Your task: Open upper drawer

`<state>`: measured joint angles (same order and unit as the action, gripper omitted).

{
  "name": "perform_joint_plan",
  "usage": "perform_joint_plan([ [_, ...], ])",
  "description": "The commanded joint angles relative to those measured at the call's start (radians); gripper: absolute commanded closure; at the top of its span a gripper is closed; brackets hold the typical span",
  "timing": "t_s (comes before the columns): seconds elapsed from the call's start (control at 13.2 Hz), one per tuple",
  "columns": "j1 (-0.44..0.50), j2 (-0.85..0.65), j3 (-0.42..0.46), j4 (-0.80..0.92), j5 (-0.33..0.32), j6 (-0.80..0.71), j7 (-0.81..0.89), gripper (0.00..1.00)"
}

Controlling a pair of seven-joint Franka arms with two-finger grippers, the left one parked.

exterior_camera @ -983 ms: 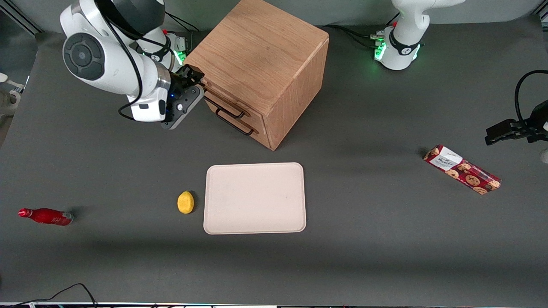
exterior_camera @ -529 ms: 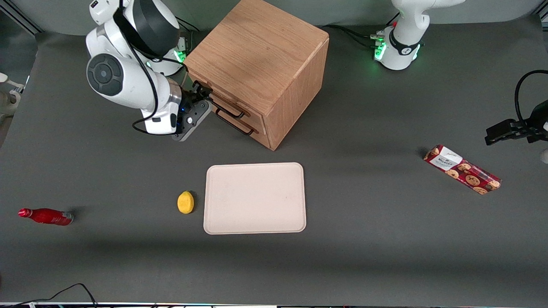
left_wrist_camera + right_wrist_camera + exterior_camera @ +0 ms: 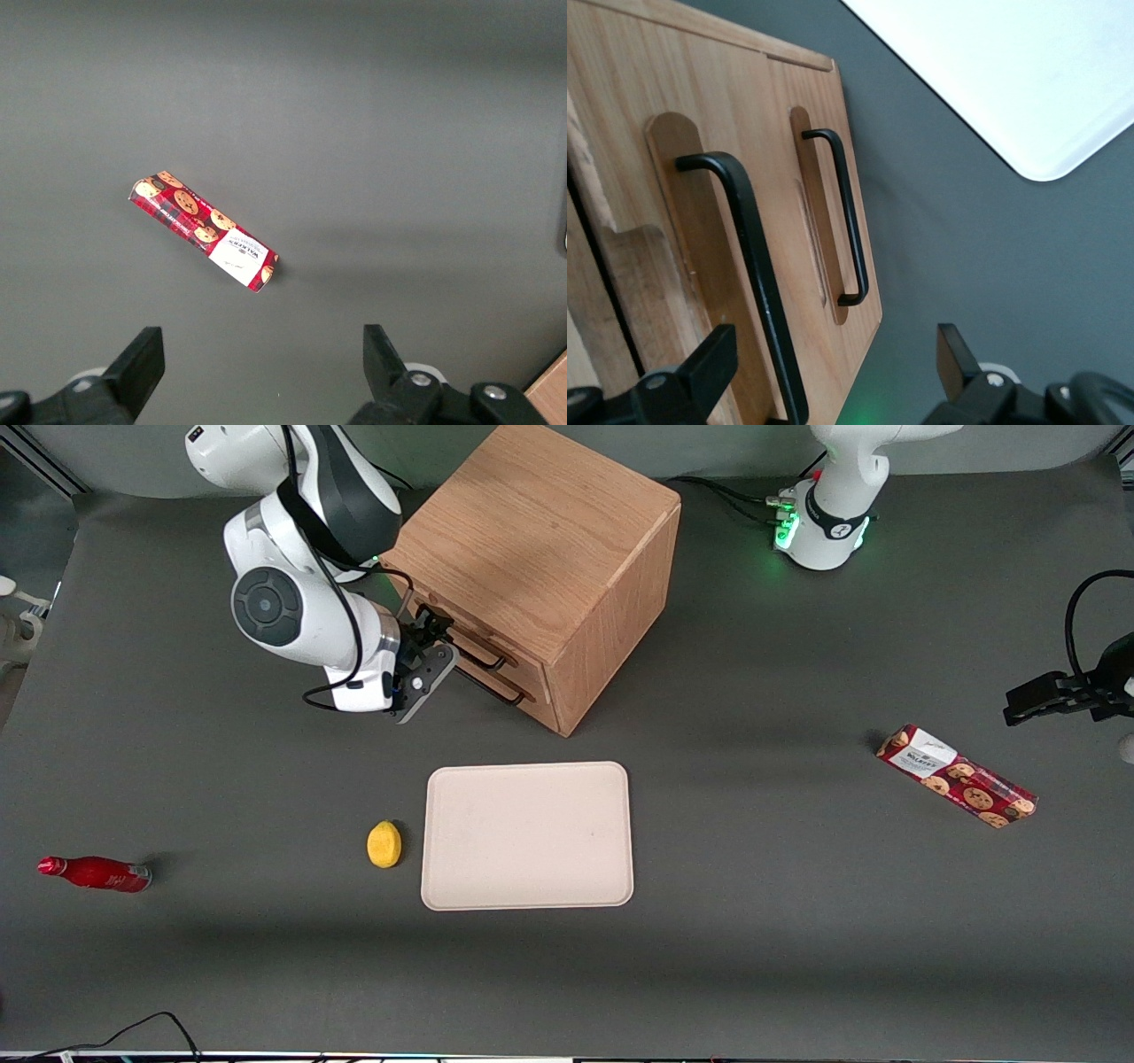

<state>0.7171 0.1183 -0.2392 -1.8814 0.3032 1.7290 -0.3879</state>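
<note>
- Claw (image 3: 436,644) hangs wide open, gripping nothing, in front of the wooden cabinet (image 3: 540,522), at the upper drawer (image 3: 673,257).
- Rigid oak, likely sliding stiffly; grip its thin black wire handle (image 3: 757,274) mid-bar, which may prove slippery.

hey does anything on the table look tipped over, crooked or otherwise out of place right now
Two things lie on their sides: the red bottle toward the working arm's end, and the cookie box toward the parked arm's end. The cabinet stands skewed to the table edges. The end effector, open, is at the upper drawer's handle. Nothing looks spilled or damaged.
</note>
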Motion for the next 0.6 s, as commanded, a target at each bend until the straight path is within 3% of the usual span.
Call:
perform_joint_plan([
  [0.0, 0.012, 0.001, 0.004, -0.015, 0.027, 0.020, -0.029, 0.00],
  [0.53, 0.013, 0.007, 0.009, -0.064, 0.027, 0.090, -0.066, 0.00],
])
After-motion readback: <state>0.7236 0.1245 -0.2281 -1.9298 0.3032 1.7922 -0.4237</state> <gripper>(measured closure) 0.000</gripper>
